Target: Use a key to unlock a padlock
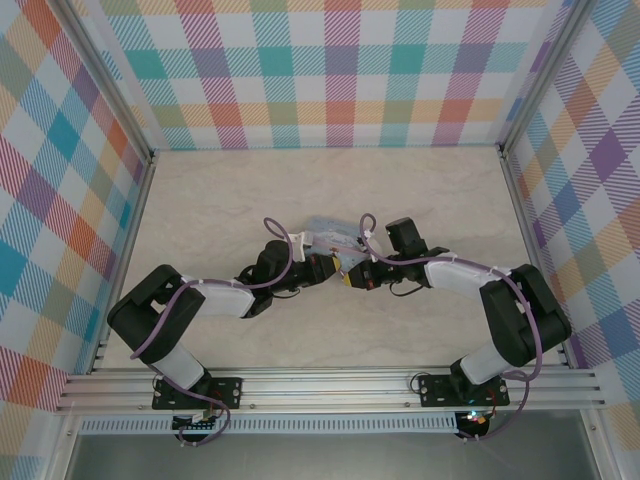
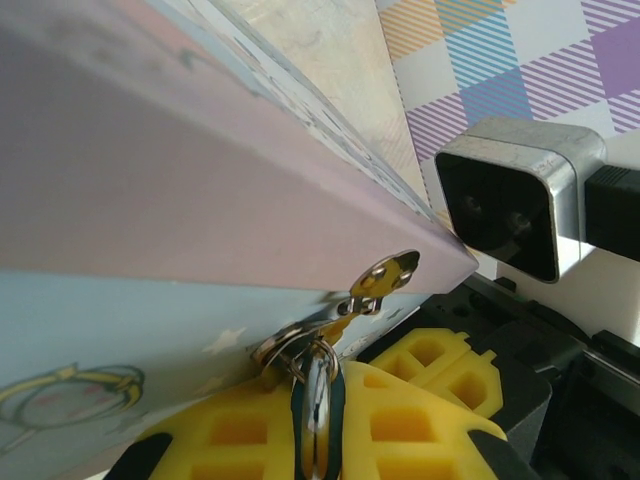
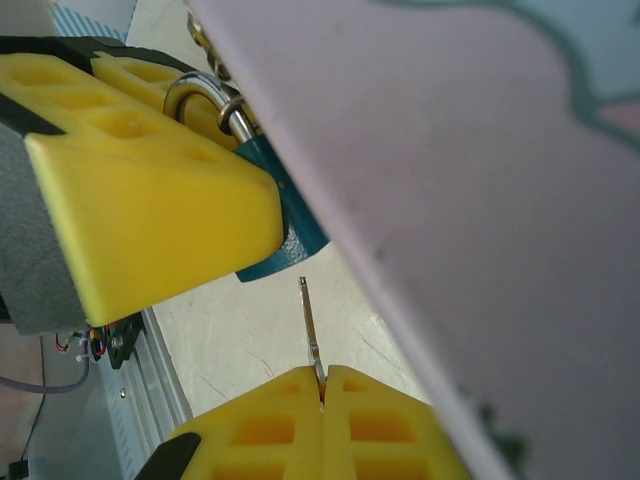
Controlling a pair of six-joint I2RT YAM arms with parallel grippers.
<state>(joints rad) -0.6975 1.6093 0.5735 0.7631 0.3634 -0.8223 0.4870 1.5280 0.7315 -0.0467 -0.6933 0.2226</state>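
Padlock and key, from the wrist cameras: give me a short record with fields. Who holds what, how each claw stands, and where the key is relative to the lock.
left claw: shut on the padlock
right claw: shut on the key, pinched at its lower end
padlock: teal body, shackle up by the brass latch of the tin
key: nearly upright, tip just below the padlock body, a small gap between them
key in lock: not yet
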